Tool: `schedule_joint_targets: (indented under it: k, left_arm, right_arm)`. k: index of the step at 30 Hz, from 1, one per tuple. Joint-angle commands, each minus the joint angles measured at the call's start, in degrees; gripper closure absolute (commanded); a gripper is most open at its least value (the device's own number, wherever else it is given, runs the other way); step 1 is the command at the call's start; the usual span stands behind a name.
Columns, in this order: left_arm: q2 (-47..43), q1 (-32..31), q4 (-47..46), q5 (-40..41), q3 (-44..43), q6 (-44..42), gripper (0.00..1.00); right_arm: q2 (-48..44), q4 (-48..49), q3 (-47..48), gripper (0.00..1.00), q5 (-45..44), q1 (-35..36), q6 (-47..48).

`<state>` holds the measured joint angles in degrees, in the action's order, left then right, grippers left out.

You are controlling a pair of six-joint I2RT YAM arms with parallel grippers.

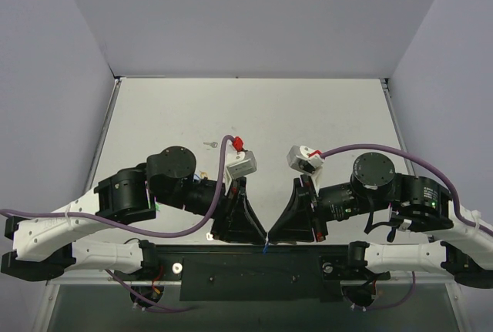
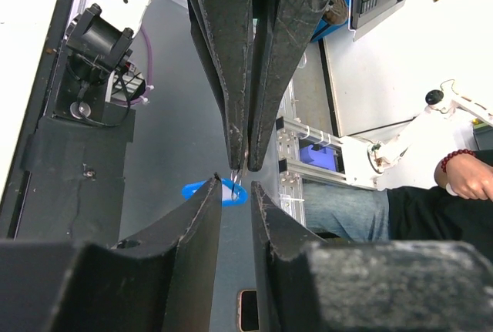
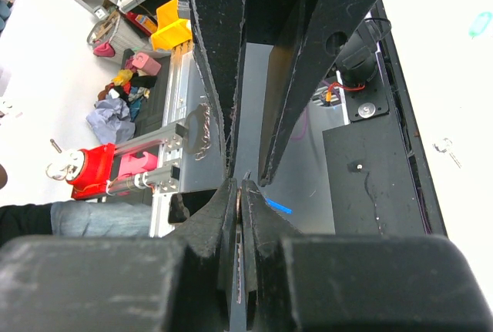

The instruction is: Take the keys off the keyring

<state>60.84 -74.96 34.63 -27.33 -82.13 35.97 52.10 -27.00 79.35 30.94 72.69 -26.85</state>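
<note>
My left pincer (image 2: 236,187) and right pincer (image 3: 240,193) met tip-to-tip, only the right one nipped on the keyring (image 2: 223,191) hanging between them.

Two robot arms in black and white, with purple cables.

The left arm (image 1: 115,209) has a long white plastic shell, fat round black joints and a black base. The right arm (image 1: 400,216) looks the same, with a tiny green light on its black joint. A thin purple cable (image 1: 223,178) loops along each arm up to a small white camera box (image 1: 241,164) with a red plug on top. The left gripper (image 1: 254,233) and right gripper (image 1: 279,233) each have two black, wedge-shaped plastic fingers (image 2: 219,78) with scuffed, scratched edges. One finger has a round hole in its side. Both arms sit on a flat black plate with little silver screws.
</note>
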Motion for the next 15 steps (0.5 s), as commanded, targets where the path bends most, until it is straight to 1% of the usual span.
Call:
schedule_joint_targets:
  k: [1,5,7,8,9,10,15]
  left_arm:
    - [0.2,-0.2,-4.2,-1.4,0.3,0.5,0.70]
    - [0.4,-0.3,-4.9,-1.8,0.7,0.7,0.75]
    - [0.5,-0.2,-5.3,-1.9,0.7,0.9,0.81]
    - [0.6,-0.3,-5.4,-1.9,0.8,0.9,0.88]
    - [0.6,-0.3,-5.3,-2.2,0.7,0.9,0.91]
    - [0.8,-0.3,-5.4,-2.1,0.7,1.0,1.00]
    - [0.3,-0.2,-6.2,-1.9,1.4,1.5,1.00]
  right_arm:
    - [0.4,2.3,2.0,1.00,1.1,-0.3,0.5]
    - [0.5,2.3,2.1,1.00,1.2,-0.3,0.6]
    - [0.4,2.3,2.1,1.00,1.2,-0.3,0.7]
    - [0.4,2.3,2.1,1.00,1.3,-0.3,0.6]
    - [0.3,2.3,2.0,1.00,1.1,-0.3,0.6]
    - [0.2,2.3,2.0,1.00,1.1,-0.3,0.6]
    - [-0.1,2.4,1.7,1.00,0.2,-0.3,0.5]
